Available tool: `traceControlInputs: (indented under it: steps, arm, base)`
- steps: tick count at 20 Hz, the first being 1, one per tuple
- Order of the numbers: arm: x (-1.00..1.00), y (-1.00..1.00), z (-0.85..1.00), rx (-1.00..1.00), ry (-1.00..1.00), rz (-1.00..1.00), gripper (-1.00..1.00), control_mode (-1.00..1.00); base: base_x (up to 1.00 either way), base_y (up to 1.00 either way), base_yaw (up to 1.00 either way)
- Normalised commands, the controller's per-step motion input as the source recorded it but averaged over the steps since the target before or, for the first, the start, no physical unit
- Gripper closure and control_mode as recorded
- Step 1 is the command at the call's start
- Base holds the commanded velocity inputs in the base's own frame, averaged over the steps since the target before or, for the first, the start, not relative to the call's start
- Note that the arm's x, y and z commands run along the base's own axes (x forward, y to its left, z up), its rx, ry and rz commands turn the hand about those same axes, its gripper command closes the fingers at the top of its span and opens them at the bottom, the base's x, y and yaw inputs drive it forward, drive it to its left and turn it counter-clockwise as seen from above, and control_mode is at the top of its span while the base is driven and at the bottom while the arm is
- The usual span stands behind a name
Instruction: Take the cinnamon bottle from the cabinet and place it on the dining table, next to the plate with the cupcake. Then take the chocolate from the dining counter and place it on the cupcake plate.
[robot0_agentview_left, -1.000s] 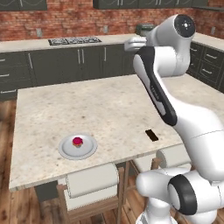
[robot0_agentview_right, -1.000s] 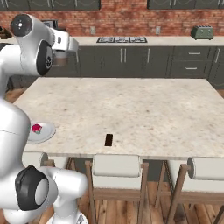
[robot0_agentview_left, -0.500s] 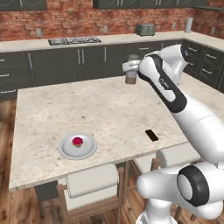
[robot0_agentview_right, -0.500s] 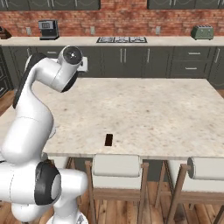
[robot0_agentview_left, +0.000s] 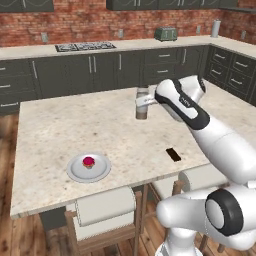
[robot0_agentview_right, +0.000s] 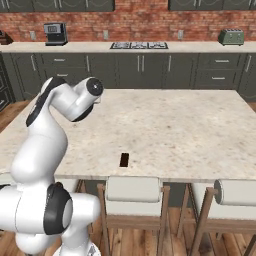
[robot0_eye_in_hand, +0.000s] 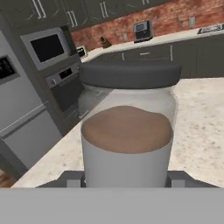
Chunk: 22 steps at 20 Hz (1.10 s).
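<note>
Over on the left of the desk (robot0_agentview_left: 60, 125), the plate (robot0_agentview_left: 89, 167) sits near the front edge, and the cupcake (robot0_agentview_left: 88, 161) with its pink top stands in the middle of it. Moving right, here is the bottle (robot0_agentview_left: 142, 104), upright, dark cap on top, carried above the middle of the desk, well apart from the plate. The fingers (robot0_agentview_left: 145, 102) are clamped on its sides, with the white arm reaching in from the right. Up close from the hand, the bottle (robot0_eye_in_hand: 127, 131) shows clear glass, brown powder inside and a wide dark cap. Further right, the chocolate (robot0_agentview_left: 173, 154) lies flat near the desk's front edge, untouched, well apart from both plate and bottle. From the other side, the chocolate (robot0_agentview_right: 124, 159) is a small dark bar just in from the edge, above a pale stool (robot0_agentview_right: 133, 190).
</note>
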Motion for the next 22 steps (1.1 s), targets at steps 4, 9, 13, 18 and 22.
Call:
traceControlInputs:
  steps: [4, 9, 13, 18, 22]
  arm:
    - [0.00, 0.21, -0.68, -0.01, 0.03, 0.05, 1.00, -1.00]
    - [0.00, 0.27, -0.89, -0.22, 0.00, 0.05, 1.00, -1.00]
    - [0.01, 0.31, -0.86, -0.16, -0.02, 0.10, 1.00, -1.00]
    - [0.00, 0.07, -0.73, 0.00, -0.14, 0.20, 1.00, -1.00]
    - [0.16, 0.08, -0.58, 0.00, -0.11, 0.21, 1.00, -1.00]
  base:
    - [0.00, 0.00, 0.00]
    - [0.00, 0.00, 0.00]
    - [0.00, 0.00, 0.00]
    - [0.00, 0.00, 0.00]
    - [0.00, 0.00, 0.00]
